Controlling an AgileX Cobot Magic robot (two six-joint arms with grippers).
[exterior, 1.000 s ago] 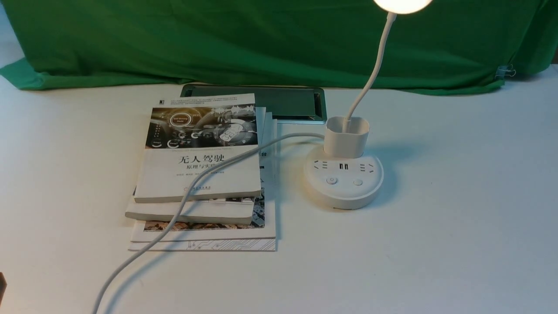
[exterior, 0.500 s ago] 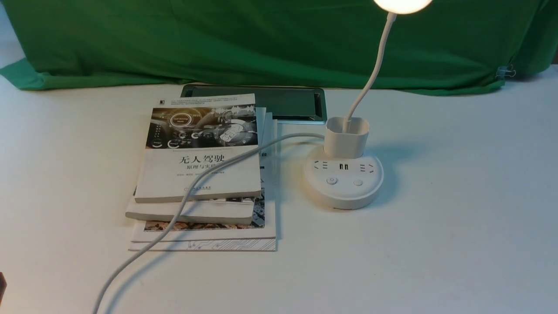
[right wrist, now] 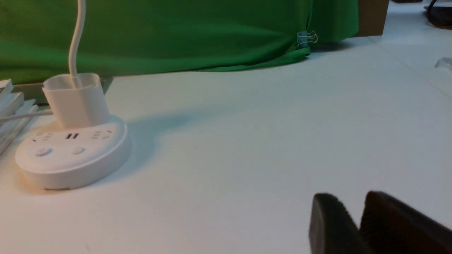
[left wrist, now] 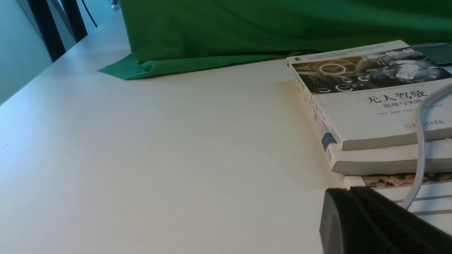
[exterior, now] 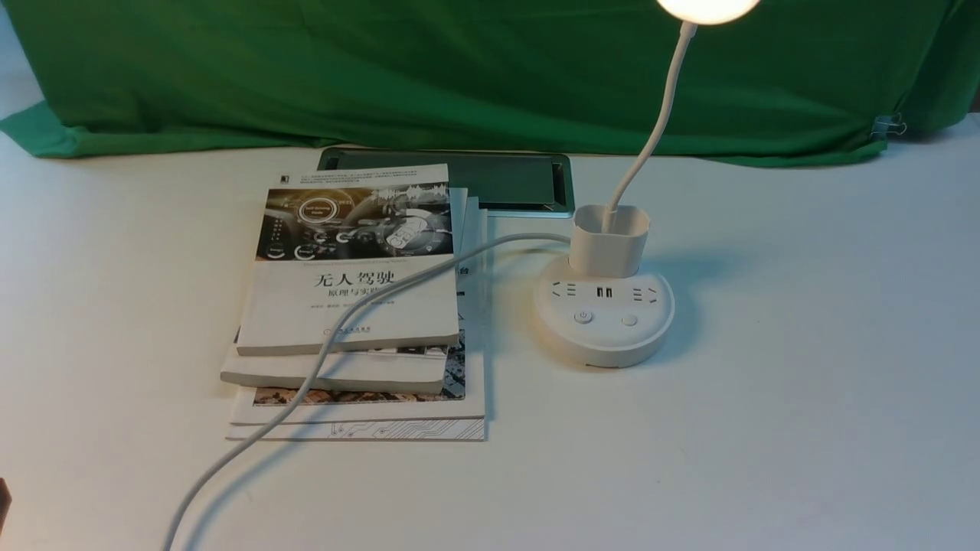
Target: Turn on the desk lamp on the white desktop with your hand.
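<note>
while the large, plain, matte white tabletop (exterior: pixel 804 428) carries everything, a broad green cloth backdrop (exterior: pixel 475 84) closes off its far side. the stack of pale paper books and booklets (exterior: pixel 352 306) lies left of centre, and just to its right, apart from it, stands the white desk lamp with a round puck base, thin gooseneck and round head (exterior: pixel 605 344), upright and already lit.

the base should be the heavy, stable part, smooth hard plastic that might slide a little if shoved sideways; the gooseneck looks bendable and the head the most delicate, so both are best left alone. any hold would belong low on the base, but a switch-on needs only a straight downward press on the small round white power button (exterior: pixel 583 317).

the black two-fingered left end effector (left wrist: pixel 349 190) has its tips together, with nothing between them; the black two-fingered right end effector (right wrist: pixel 352 195) has its tips parted, empty, well apart from the lamp. only the front view shows the glowing head; the left wrist view shows the book spines, which the front view hides.
</note>
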